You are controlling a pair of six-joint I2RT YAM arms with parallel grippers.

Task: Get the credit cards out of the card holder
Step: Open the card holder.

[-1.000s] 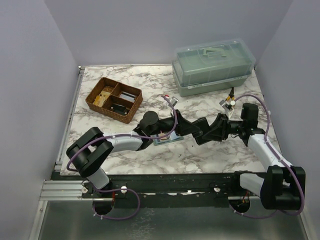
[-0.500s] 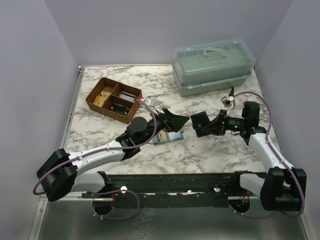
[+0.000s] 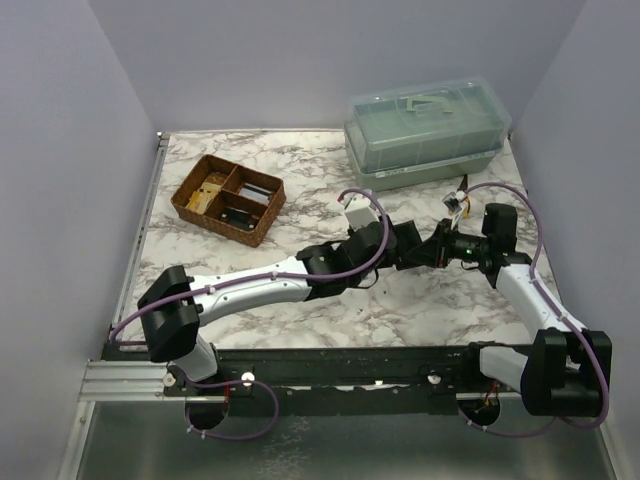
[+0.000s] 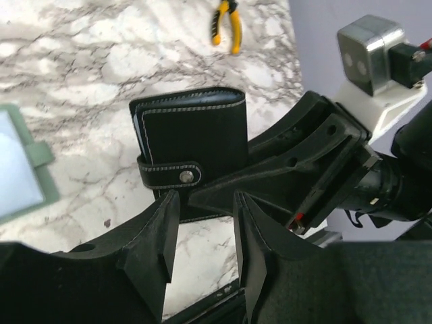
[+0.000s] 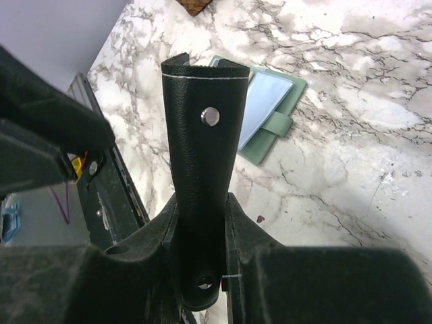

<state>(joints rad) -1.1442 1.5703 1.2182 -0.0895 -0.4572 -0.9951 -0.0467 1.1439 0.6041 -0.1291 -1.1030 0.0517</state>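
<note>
Just ahead of its wrist, the left gripper (image 4: 206, 202) stands partly open at the lower edge of the card holder (image 4: 192, 135). The right gripper (image 5: 201, 223) clamps that wallet, strap snapped shut, above the marble table (image 4: 81, 67). Farther off lie yellow pliers (image 4: 226, 23).

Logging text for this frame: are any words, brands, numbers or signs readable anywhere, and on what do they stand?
No text can be read in any view.
card holder: plain black face with white stitching and a snap, no brand showing.
wicker tray: any print on its contents is too small to tell.
lidded plastic box: small pale lettering on the front rim, too blurred to read.
green sleeve, yellow-handled pliers: no markings visible.
</note>
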